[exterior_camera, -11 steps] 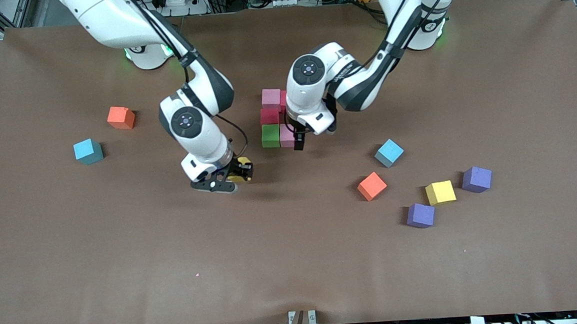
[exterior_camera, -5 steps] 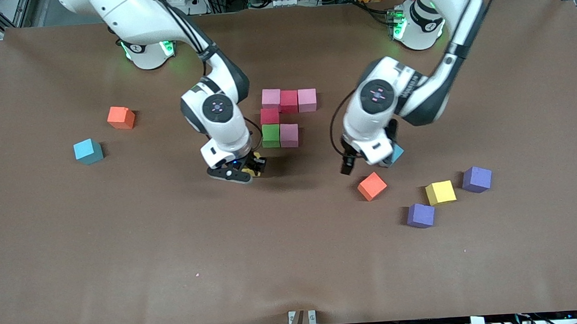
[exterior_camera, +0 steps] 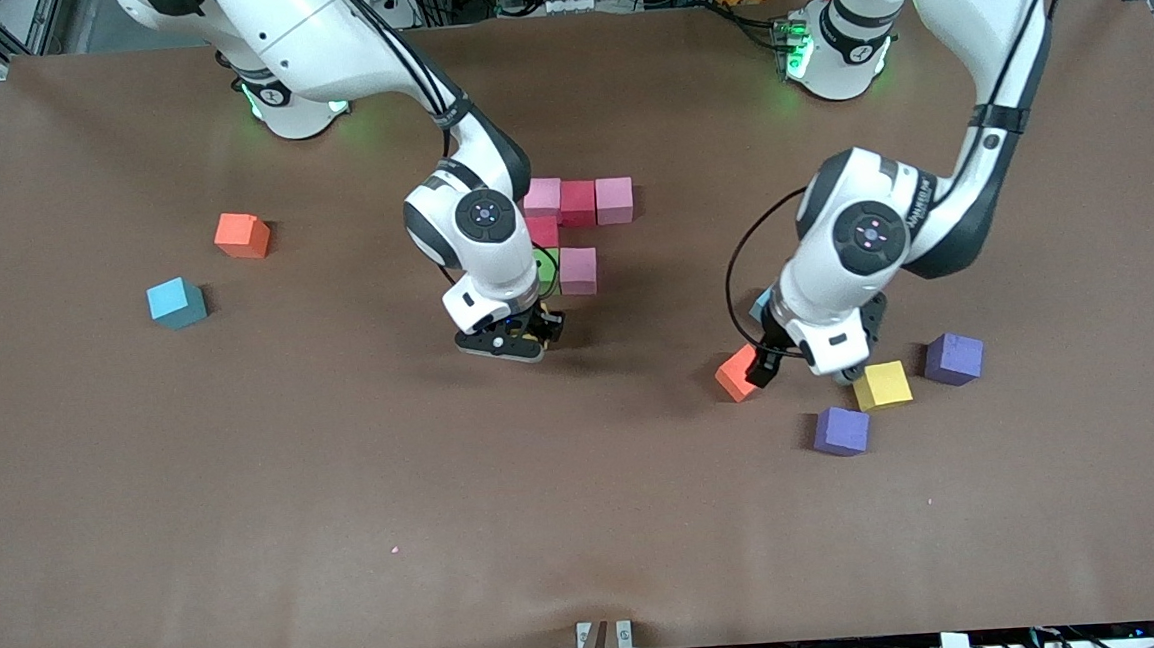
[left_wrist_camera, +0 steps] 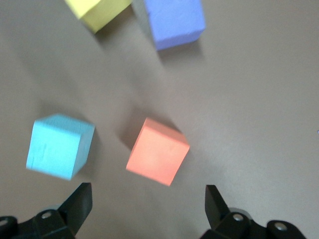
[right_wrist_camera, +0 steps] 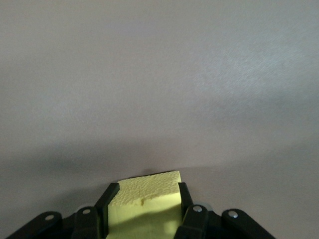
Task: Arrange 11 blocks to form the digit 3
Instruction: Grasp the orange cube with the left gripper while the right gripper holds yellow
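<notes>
Nearest the front camera you have a purple cube [exterior_camera: 841, 431], matte foam with soft square edges, sitting on the brown cloth-like table cover [exterior_camera: 350, 538]. Just above it in that view lie a loose yellow cube [exterior_camera: 881, 385] and a second purple cube [exterior_camera: 954, 358], all toward the left arm's end of the table.

Your left gripper [exterior_camera: 806, 370] hangs over this cluster with its fingers spread wide and nothing between them. In the left wrist view the two black fingertips [left_wrist_camera: 79, 199] frame an orange-red cube [left_wrist_camera: 157, 158] lying loose on the table, with a light blue cube [left_wrist_camera: 60, 145] just beside it; both show the same dull, slightly grainy foam faces.

Your right gripper [exterior_camera: 528, 335] is closed on a held yellow cube [right_wrist_camera: 144, 204], whose pale, pitted foam face shows between the black fingers in the right wrist view. It hangs low over the table, just on the camera side of the half-built figure.

That figure sits at mid-table: a green cube [exterior_camera: 547, 266] touching a pink cube [exterior_camera: 578, 270], a red cube [exterior_camera: 541, 231] partly hidden by the arm, and farthest from the camera a row of pink [exterior_camera: 542, 196], red [exterior_camera: 578, 202] and pink [exterior_camera: 614, 199] cubes, faces touching.

Toward the right arm's end, well apart from everything else, lie another light blue cube [exterior_camera: 176, 302] and an orange cube [exterior_camera: 242, 234].
</notes>
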You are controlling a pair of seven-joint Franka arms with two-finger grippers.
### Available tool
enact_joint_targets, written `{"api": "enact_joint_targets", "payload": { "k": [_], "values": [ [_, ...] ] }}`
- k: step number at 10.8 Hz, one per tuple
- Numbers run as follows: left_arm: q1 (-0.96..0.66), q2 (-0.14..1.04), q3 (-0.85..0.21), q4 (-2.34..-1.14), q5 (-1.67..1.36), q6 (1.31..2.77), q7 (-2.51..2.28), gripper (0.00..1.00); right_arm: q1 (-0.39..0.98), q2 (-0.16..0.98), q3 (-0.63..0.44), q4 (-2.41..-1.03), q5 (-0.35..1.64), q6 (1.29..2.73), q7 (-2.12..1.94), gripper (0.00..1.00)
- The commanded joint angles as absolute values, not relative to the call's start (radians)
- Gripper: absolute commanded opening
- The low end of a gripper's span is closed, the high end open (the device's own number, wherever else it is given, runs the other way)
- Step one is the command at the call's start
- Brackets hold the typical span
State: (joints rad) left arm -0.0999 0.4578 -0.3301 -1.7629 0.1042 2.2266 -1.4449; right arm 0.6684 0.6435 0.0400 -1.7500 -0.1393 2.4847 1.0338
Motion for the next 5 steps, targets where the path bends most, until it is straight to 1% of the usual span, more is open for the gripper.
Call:
{"api": "enact_joint_targets", "payload": {
  "k": [1,2,5],
  "values": [
    [-0.075,0.534,-0.339,-1.672,0.115,2.212,-1.309,1.00,0.683,0.670,0.041,-1.729,-0.153,2.534,1.043,0.24],
    [-0.078,0.570,-0.339,-1.640,0.124,2.212,-1.307,1.00,0.683,0.666,0.058,-1.730,-0.150,2.533,1.045,0.24],
    [-0.092,0.647,-0.337,-1.585,0.161,2.212,-1.298,1.00,0.695,0.663,0.061,-1.739,-0.149,2.528,1.042,0.24]
  ]
}}
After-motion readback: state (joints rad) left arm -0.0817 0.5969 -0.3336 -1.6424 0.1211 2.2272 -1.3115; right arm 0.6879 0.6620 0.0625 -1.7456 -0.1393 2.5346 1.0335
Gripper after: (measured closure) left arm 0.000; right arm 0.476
